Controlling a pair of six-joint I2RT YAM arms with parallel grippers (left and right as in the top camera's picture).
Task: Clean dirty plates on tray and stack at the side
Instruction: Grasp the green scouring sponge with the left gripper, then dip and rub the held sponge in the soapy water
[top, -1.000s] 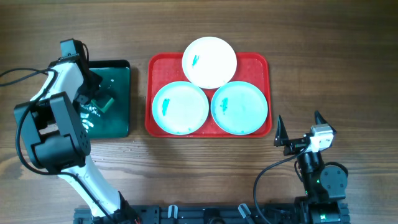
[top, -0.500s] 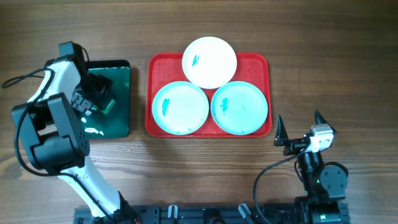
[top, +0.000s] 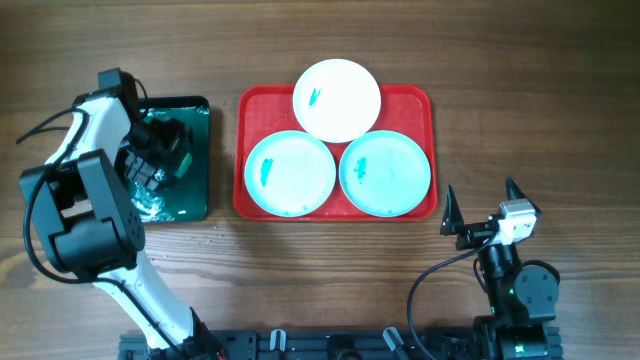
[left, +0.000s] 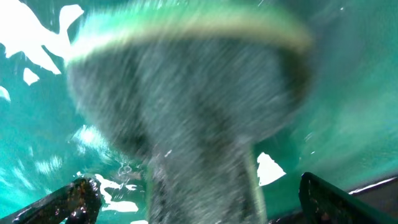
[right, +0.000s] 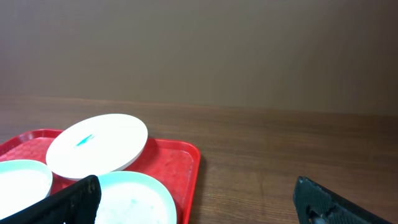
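Observation:
The red tray (top: 412, 100) holds three dirty plates: a white one (top: 337, 100) at the back, overlapping two light turquoise ones (top: 290, 173) (top: 385, 172), each with a small teal smear. My left gripper (top: 160, 152) hangs low over the dark green tray (top: 190, 195), open. In the left wrist view the blurred green sponge (left: 186, 93) fills the space between the spread fingers (left: 68, 202), with gaps on both sides. My right gripper (top: 480, 197) stands open and empty, right of and nearer than the red tray. It faces the white plate (right: 96, 146) and tray rim (right: 186, 163).
The dark green tray's floor (left: 348, 93) is wet, with bright glints on it. Bare wooden table (top: 540, 110) lies right of the red tray and along the front. A black cable (top: 30, 125) loops at the far left.
My left gripper has gone from shut on the sponge to wide open and shifted slightly toward the front right of the green tray. The right arm and plates have not moved.

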